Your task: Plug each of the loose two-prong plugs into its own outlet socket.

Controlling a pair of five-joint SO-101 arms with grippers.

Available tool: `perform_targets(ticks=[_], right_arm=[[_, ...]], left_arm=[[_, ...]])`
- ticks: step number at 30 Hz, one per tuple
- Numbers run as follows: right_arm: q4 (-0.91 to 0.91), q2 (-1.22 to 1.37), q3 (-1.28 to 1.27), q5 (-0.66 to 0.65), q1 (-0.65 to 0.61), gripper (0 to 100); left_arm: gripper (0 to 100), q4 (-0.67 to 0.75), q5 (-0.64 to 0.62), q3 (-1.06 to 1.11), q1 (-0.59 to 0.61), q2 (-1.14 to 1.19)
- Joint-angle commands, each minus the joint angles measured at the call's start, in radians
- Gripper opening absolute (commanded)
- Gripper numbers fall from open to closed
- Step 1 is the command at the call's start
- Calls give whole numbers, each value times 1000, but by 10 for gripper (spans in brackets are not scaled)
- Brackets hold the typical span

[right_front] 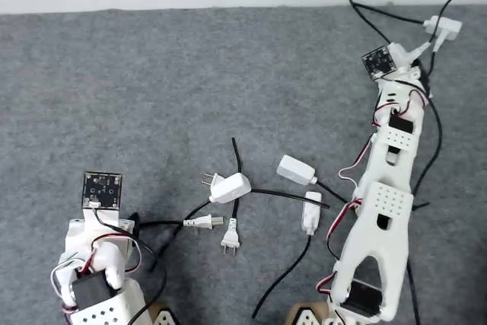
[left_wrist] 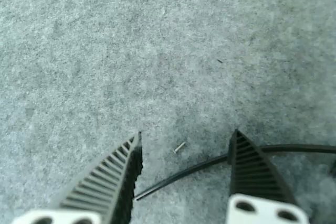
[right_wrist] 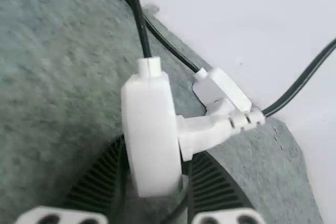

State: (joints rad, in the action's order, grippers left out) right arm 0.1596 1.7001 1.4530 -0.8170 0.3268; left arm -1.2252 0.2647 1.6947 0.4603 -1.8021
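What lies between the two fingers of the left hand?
The left wrist view shows a black cable crossing the grey carpet between the fingers of the open left hand, with a small pale sliver beside it.

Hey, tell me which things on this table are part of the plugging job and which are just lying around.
Job things:
held socket in the right gripper, with a plug joined at its side
big white socket lying over a plug, small plug, third plug
block socket, slim socket, both free

Lying about:
pale sliver on the grey carpet
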Motion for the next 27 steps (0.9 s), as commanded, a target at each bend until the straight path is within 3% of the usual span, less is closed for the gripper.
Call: perform_targets(ticks=[1, 5, 15, 18, 27], right_arm=[[-13, -25, 64, 21, 36, 124], [61, -18, 63, 18, 68, 266], [331, -31, 115, 25, 199, 262], [532, -47, 230, 104, 232, 262], [1185, -297, 224, 262, 189, 262]], left_arm=[[249, 12, 8, -10, 5, -6], [249, 12, 8, -10, 5, -6], [249, 12, 8, -10, 3, -6], [249, 12, 8, -10, 2, -6], [249, 17, 8, -10, 2, -6]])
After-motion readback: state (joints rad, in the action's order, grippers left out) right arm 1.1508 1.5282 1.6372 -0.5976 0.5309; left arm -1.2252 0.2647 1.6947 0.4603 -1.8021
